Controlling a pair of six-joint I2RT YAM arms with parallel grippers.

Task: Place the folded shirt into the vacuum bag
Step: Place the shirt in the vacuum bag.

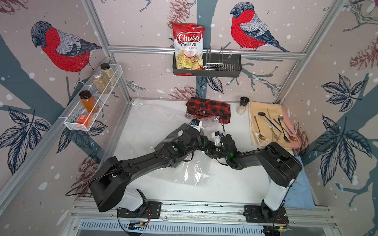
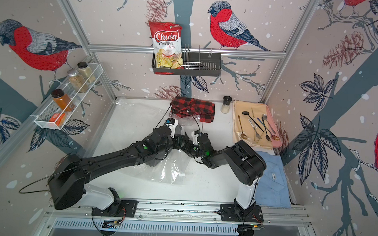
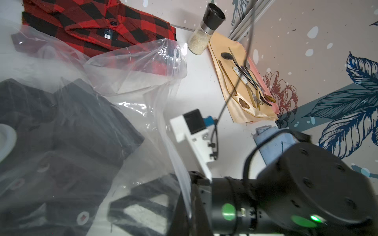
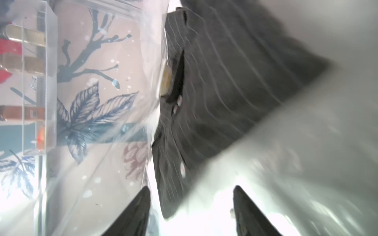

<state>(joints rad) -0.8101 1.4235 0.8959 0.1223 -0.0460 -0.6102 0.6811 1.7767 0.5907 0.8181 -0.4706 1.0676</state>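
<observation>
Dark striped folded shirt [image 3: 71, 122] lies inside the vacuum bag [image 1: 180, 171], bag mouth overlapping the red plaid shirt [image 1: 208, 109]; right gripper [image 4: 191, 187] spread open astride its edge, left gripper [image 1: 199, 133] closed, probably pinching bag film, tip hidden.

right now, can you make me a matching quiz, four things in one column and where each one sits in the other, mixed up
Things:
1. dark striped shirt
2. red and black plaid shirt
3. Chuba cassava chips bag
4. spoons and forks

Places:
a. in the black wall basket
b. on the beige cloth
c. inside the clear vacuum bag
d. on the table by the back wall

Pairs: 1-c, 2-d, 3-a, 4-b
</observation>
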